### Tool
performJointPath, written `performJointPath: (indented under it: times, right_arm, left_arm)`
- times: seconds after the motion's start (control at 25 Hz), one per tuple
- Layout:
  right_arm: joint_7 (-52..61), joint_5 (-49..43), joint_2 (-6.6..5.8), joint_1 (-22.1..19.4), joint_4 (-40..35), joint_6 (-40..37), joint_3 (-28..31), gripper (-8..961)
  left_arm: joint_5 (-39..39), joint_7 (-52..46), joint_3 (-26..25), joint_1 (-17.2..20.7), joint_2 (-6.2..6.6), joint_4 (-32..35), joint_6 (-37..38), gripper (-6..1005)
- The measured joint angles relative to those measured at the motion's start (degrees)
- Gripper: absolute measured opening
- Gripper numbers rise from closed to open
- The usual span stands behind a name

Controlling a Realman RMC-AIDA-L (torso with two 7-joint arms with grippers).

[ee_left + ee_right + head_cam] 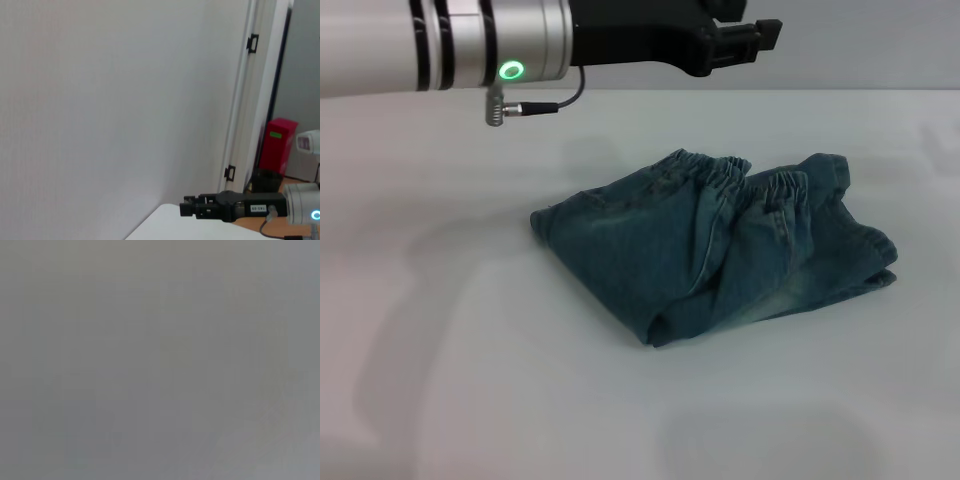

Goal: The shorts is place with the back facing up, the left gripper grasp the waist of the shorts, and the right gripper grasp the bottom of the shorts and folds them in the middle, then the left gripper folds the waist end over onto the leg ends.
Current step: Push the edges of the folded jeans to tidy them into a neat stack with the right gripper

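Observation:
The blue-green denim shorts lie folded in a compact bundle in the middle of the white table. Their gathered waist shows on top along the far edge of the bundle. I cannot pick out the bottom of the shorts or the leg ends among the layers. My left gripper hangs high above the far side of the table, well clear of the shorts and touching nothing. My right gripper, with its cyan light, shows only in the left wrist view, low over a table corner and away from the cloth.
The left arm's silver wrist with its green ring light and thin cable reaches across the far left. A door frame and a red box stand beyond the table. The right wrist view is plain grey.

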Motion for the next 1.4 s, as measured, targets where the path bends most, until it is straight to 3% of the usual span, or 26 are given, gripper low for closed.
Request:
performJointPath:
  times: [0.16,0.32,0.64,0.8,1.08,1.32,1.4]
  right_arm:
    - [-0.1,0.0,-0.07,0.0,0.0,-4.0,0.1,515]
    - [-2.4,-0.3,-0.27,0.0,-0.7,-11.9,0.0,515]
    - [-5.2,-9.9,-0.46,1.8,-5.9,-37.5,-0.7,515]
    - [-1.4,-13.7,-0.74,3.7,-10.2,-49.7,-2.2,515]
    - [10.1,-20.8,-3.76,11.7,-13.2,-65.8,-7.7,515]
    - [16.3,-33.0,-3.54,20.2,-12.9,-70.5,-10.4,515]
    - [16.9,-34.9,-3.38,21.2,-12.5,-70.5,-11.1,515]
  left_arm:
    - [-0.7,0.6,-0.2,1.9,0.11,1.8,0.2,447]
    - [-3.1,3.1,-2.1,6.6,0.06,4.9,-0.3,566]
    - [-11.3,8.5,-7.4,12.7,0.19,5.2,0.0,834]
    - [-12.9,10.0,-9.0,14.5,0.21,5.2,0.4,834]
    - [-13.6,11.1,-10.7,15.7,0.32,4.6,0.8,834]
    - [-13.6,11.2,-10.5,17.2,0.31,4.4,1.1,834]
    - [-13.6,11.2,-10.5,17.3,0.32,4.4,1.1,834]
